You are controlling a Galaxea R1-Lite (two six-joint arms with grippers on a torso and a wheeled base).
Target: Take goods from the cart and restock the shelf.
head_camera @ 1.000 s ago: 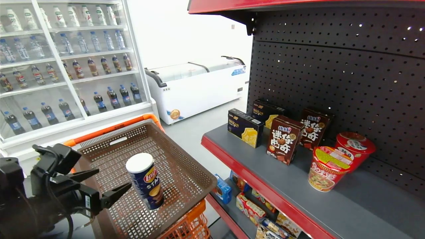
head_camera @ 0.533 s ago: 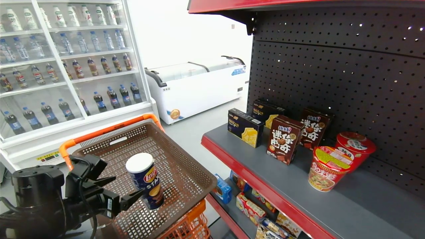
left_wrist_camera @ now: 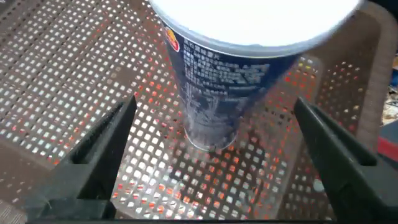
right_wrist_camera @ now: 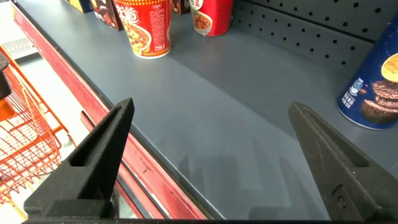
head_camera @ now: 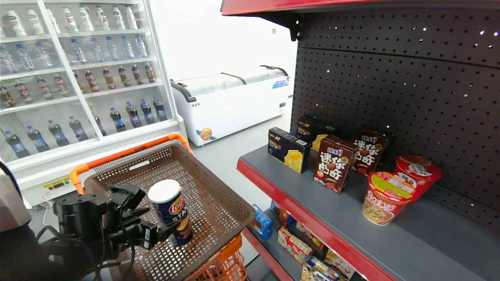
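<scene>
**Straddling the chip can in the cart's basket**

The chip can stands upright on the mesh floor of the brown basket, white lid up; the basket sits on the orange cart, left of the shelf. The left end effector is at the can's near-left side, spread wide, one finger on each side of the can and both apart from it; it has hold of nothing. The right end effector hangs over a bare stretch of the grey shelf board, also spread wide and holding nothing. On the shelf, two red noodle cups stand to the right; two brown boxes and two dark boxes stand farther left; a blue biscuit pack stands near the perforated back wall. A drinks fridge stands at the far left.
</scene>
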